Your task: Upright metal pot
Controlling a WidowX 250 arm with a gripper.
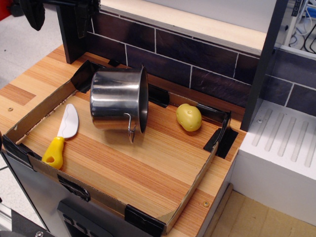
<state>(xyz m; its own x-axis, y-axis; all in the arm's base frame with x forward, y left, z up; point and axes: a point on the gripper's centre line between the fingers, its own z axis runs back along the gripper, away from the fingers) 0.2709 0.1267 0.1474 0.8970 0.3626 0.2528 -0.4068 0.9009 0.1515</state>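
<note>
The metal pot lies on its side at the back left of the wooden board, its open mouth facing right and its rolled rim tilted. One thin wire loop handle hangs down at the front of the rim. My gripper shows only as a dark shape at the top left corner, high above and well left of the pot, holding nothing that I can see. Whether its jaws are open or shut does not show.
A yellow potato lies right of the pot. A knife with a white blade and yellow handle lies at the left. A low cardboard rim borders the board. A dark tiled wall stands behind, and a white ribbed unit sits to the right.
</note>
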